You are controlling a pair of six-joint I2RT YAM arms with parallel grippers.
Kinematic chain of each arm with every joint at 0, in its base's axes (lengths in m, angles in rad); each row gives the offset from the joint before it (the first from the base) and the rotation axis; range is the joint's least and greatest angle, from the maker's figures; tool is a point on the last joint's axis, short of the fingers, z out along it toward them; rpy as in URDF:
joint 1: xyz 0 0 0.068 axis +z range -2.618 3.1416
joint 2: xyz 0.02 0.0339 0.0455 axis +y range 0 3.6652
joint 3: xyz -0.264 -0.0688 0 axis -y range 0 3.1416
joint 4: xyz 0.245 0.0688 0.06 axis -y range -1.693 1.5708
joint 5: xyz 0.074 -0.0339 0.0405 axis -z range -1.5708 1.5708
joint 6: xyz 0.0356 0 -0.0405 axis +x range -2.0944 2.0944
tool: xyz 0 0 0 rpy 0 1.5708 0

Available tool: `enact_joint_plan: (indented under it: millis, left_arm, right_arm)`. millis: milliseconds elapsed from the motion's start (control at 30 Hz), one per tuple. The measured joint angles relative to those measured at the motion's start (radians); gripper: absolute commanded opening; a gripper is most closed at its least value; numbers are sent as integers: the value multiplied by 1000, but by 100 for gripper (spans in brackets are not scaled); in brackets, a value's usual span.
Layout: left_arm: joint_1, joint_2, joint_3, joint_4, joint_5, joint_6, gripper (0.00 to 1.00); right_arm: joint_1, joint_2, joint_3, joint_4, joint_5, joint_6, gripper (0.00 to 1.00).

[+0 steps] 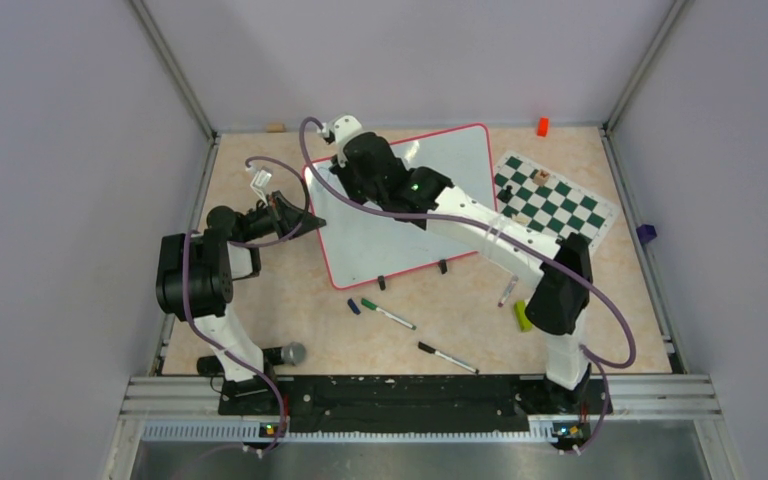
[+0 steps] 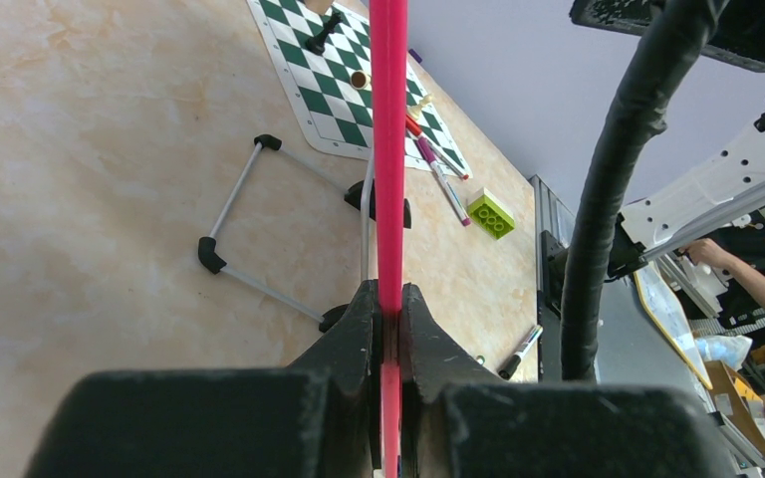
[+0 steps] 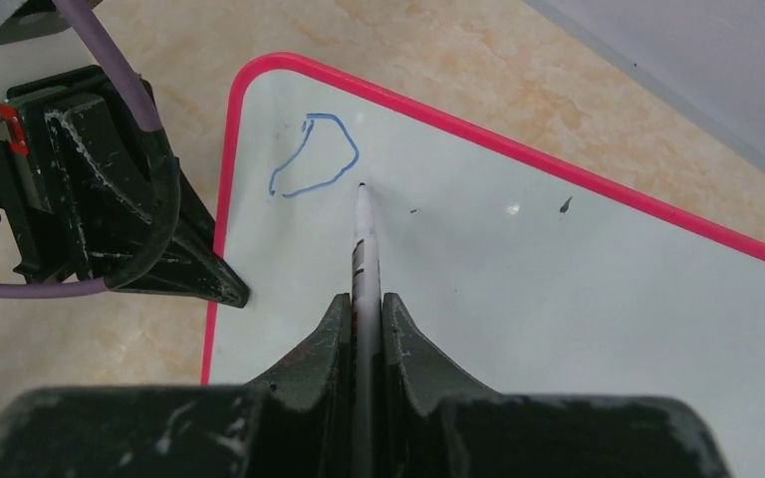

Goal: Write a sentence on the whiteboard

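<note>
In the right wrist view the right claw [image 3: 364, 304] is narrow, pressed on a thin marker [image 3: 364, 239] that points straight ahead of it. The whiteboard [image 3: 518, 289] lies in front of and below this claw. The marker tip is at the glossy face, though contact cannot be confirmed. Just ahead and slightly left of the tip is the sentence [image 3: 317, 157], only one closed blue loop, so most of the writing is judged as not yet done. To the left of the right claw, the left claw [image 3: 229, 291] meets the board's side edge. In the left wrist view the left claw is closed on the whiteboard at its red frame [image 2: 389, 149], which runs edge-on straight away from between the fingers. A wire stand [image 2: 236, 196] shows to the left of the frame, over the counter [image 2: 110, 149]. The board looks stiff, thin and light with a slick face, so it would probably slide or rock under the pen's push. The rim seems the sensible place to hold, since the face gives no grip. In the top view the board sits between the two claws, the left at its side edge and the right above its far corner. A chess mat [image 1: 555, 200] lies well apart to the right of both.
</note>
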Motion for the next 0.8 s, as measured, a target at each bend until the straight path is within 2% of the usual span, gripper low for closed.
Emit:
enact_joint_plan:
  millis: [800]
  left_arm:
    - [0, 0, 0, -11, -5, -2, 0]
  right_arm:
    - [0, 62, 97, -74, 59, -28, 0]
